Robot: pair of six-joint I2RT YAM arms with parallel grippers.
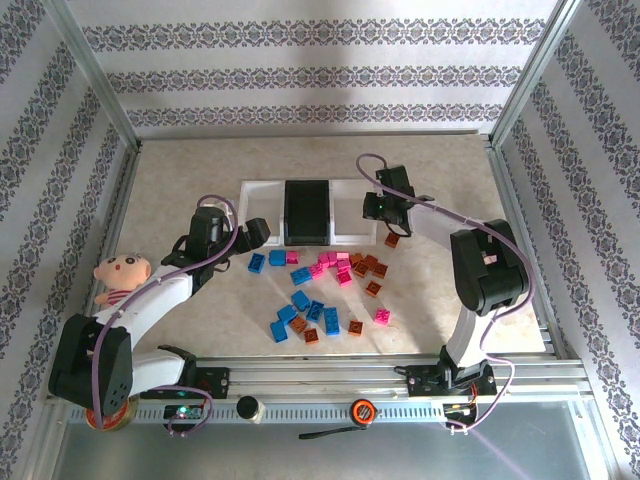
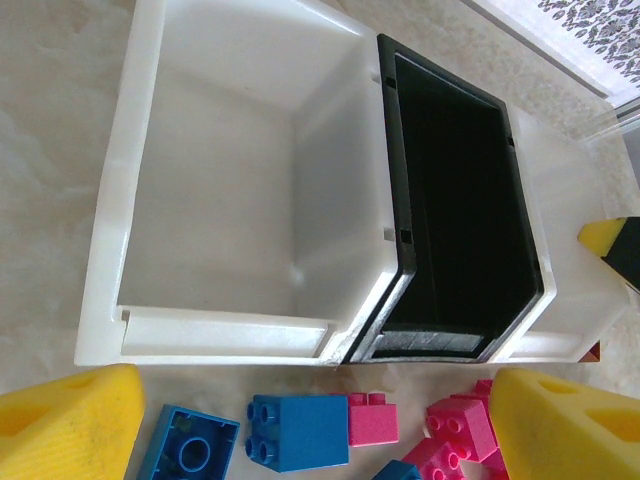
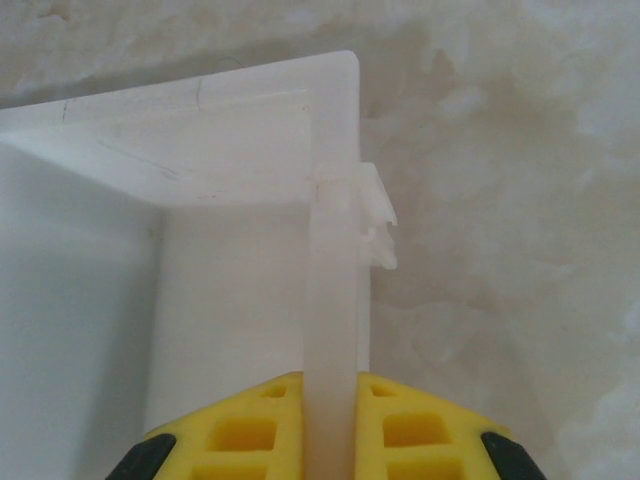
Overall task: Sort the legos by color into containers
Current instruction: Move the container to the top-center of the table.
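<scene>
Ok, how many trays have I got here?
3, side by side in one row: left white tray, black tray in the middle, right white tray. None looks hidden.

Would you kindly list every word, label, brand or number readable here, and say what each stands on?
No readable text in any view.
The left white tray, black tray, right white tray and legos show no print.
The orange-ringed disc at the near edge is too small to read.
</scene>
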